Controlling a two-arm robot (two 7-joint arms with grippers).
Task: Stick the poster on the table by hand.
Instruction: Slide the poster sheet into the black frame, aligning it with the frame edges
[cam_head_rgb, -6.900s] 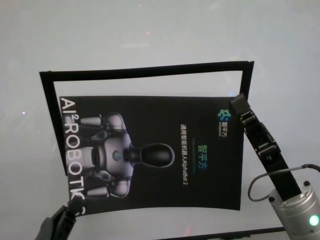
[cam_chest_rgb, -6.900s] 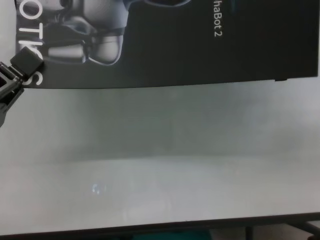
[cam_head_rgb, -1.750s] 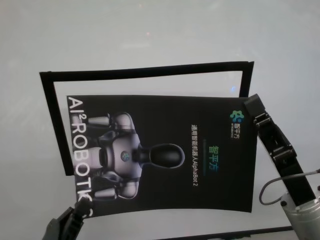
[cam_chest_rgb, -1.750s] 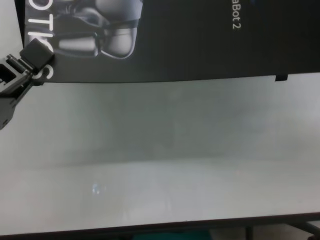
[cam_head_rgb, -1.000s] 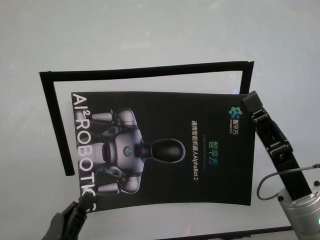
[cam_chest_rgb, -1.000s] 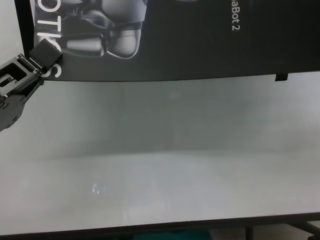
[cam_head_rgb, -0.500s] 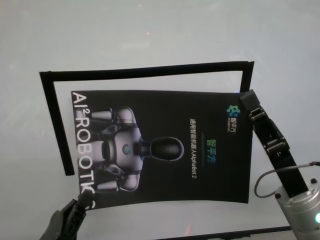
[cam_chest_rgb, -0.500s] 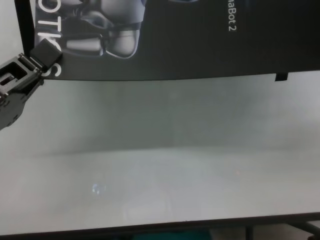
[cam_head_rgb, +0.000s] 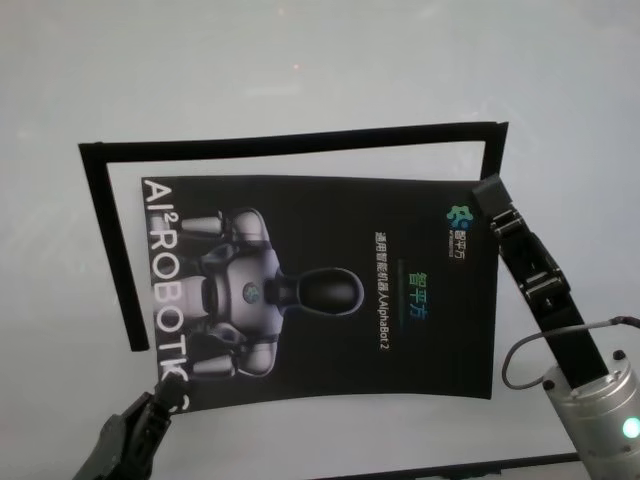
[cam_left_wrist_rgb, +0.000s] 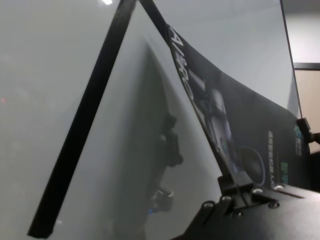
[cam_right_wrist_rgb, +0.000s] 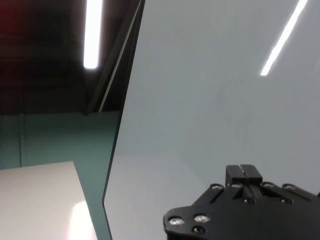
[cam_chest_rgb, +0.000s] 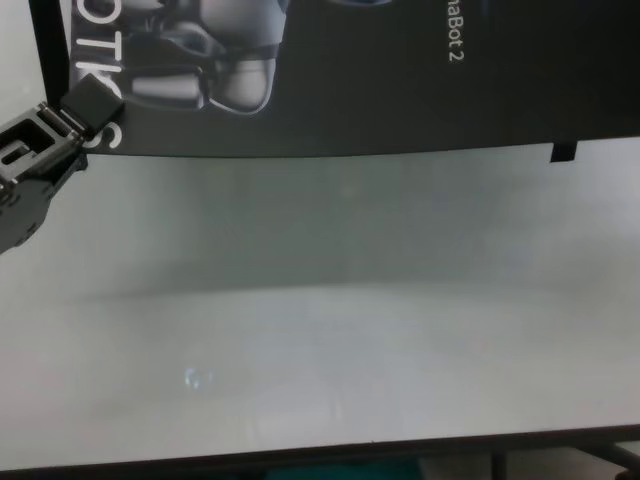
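The black poster (cam_head_rgb: 320, 290) with the silver robot figure hangs slightly curved over the white table (cam_head_rgb: 300, 60), inside a frame of black tape strips (cam_head_rgb: 290, 140). My left gripper (cam_head_rgb: 160, 405) is shut on the poster's near left corner; it also shows in the chest view (cam_chest_rgb: 90, 100) and the left wrist view (cam_left_wrist_rgb: 235, 181). My right gripper (cam_head_rgb: 490, 190) is shut at the poster's far right corner. The right wrist view shows its tips (cam_right_wrist_rgb: 243, 174) together, with the poster hidden. In the left wrist view the poster (cam_left_wrist_rgb: 235, 125) bows up off the table.
The tape frame has a left strip (cam_head_rgb: 108, 250), also in the left wrist view (cam_left_wrist_rgb: 85, 125), and a short right strip (cam_head_rgb: 496, 150). A small black tape piece (cam_chest_rgb: 563, 152) sits by the poster's near right corner. The table's near edge (cam_chest_rgb: 320, 455) is dark.
The poster and both grippers first moved right, then in the last second shifted a little left and away from me. Both grips stay the same.
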